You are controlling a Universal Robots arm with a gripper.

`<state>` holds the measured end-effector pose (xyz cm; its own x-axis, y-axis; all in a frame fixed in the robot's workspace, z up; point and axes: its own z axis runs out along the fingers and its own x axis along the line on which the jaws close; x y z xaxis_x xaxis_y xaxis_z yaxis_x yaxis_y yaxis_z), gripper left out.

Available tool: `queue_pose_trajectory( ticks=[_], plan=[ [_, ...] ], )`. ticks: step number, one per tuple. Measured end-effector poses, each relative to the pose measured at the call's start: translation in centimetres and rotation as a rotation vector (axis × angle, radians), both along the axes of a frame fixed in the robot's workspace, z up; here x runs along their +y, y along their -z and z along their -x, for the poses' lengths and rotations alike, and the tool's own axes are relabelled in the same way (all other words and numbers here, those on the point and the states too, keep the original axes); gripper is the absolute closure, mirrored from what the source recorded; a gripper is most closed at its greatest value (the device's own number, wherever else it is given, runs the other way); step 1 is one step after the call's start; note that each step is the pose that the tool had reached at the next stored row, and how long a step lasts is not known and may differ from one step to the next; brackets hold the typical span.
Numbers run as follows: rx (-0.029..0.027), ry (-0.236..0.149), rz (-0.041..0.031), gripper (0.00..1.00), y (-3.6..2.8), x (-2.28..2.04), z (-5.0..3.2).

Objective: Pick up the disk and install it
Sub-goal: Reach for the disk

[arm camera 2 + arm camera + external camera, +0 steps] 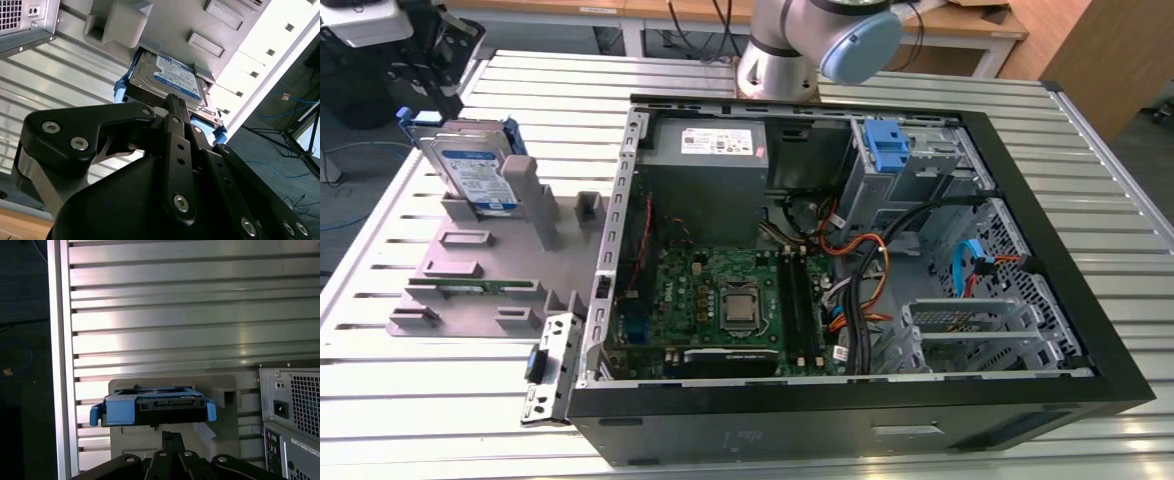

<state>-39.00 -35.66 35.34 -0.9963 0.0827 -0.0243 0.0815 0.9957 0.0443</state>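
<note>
We see the disk (471, 165), flat silver-grey metal w/ glossy blue-white label in a blue plastic caddy, upright in a matte grey slotted fixture (467, 270), approx. 10 o'clock from the open PC case (854, 410). In the first wrist view the black gripper (167, 436) hovers near the caddy's end, fingers together.

The disk (167, 80) shows silvery metal, a glossy label and blue plastic framing; the table (1101, 170) is shiny ribbed metal.
</note>
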Motion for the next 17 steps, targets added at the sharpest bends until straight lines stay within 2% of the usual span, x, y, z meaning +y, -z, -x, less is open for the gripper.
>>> queue_pose_trajectory(
  ticks=[7,12,17],
  plan=[
    [-0.0005,0.0,-0.0002,0.89,0.62,0.73,0.06],
    [-0.0002,0.0,-0.0001,0.89,0.96,0.77,0.28],
    [-0.0003,0.0,-0.0001,0.89,1.0,0.77,0.33]
  ],
)
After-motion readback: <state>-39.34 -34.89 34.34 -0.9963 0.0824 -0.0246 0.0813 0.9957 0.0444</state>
